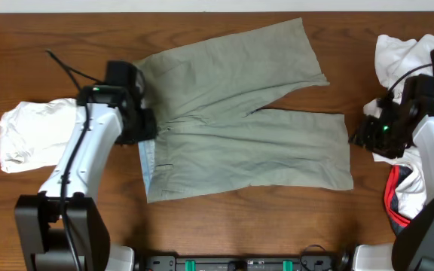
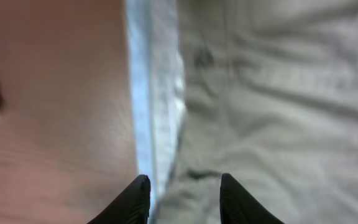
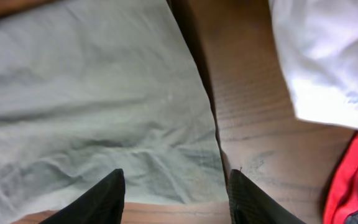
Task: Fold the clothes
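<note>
The left gripper (image 2: 182, 186), jaws apart and empty, hovers over the pale blue waistband lining (image 2: 142, 93) while the right gripper (image 3: 176, 190), likewise parted, hangs at a leg hem (image 3: 197, 137), so the khaki shorts (image 1: 239, 143) lie spread flat mid-table (image 1: 202, 22), seemingly laid out for folding, with no legible label or writing.

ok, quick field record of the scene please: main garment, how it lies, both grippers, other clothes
garment: khaki shorts, spread flat on the wooden table
orientation: waistband to the left, legs running right, far leg angled away
lining: pale blue waistband lining showing at the left edge
left gripper: open, over the waistband edge
right gripper: open, at the near leg's hem
other clothes: folded white garment left; second white garment top right; red-trimmed garment lower right
fold: not yet begun
</note>
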You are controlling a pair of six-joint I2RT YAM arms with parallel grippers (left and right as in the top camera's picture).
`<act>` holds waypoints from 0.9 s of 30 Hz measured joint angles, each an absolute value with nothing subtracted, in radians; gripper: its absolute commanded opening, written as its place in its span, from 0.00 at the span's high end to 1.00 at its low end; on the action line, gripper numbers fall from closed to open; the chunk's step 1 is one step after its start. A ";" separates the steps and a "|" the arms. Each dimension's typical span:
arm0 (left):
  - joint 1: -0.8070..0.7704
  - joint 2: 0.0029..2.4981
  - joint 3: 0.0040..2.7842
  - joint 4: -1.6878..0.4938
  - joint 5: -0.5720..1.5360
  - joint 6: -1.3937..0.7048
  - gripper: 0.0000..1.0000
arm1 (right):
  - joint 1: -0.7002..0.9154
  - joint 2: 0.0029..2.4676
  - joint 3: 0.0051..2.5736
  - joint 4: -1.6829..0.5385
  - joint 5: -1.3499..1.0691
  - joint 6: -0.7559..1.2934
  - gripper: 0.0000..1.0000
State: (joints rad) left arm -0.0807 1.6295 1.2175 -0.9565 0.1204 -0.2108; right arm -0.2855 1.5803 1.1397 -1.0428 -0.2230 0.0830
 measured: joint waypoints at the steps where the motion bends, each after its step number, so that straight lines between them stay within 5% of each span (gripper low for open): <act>1: -0.092 1.630 1.211 -0.971 0.124 -0.216 0.62 | -0.286 1.580 1.122 -1.038 -0.221 0.083 0.46; 15: -0.154 1.632 0.914 -0.984 0.101 -0.348 0.61 | -0.286 1.584 0.823 -0.763 -0.221 0.086 0.27; 27: -0.153 1.630 0.792 -0.840 0.160 -0.362 0.57 | -0.286 1.551 0.732 -0.606 -0.241 0.087 0.24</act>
State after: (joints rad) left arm -0.1532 1.6302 0.7921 -0.8402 0.1596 -0.3622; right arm -0.2859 1.5505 0.7322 -0.6060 -0.2413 0.0872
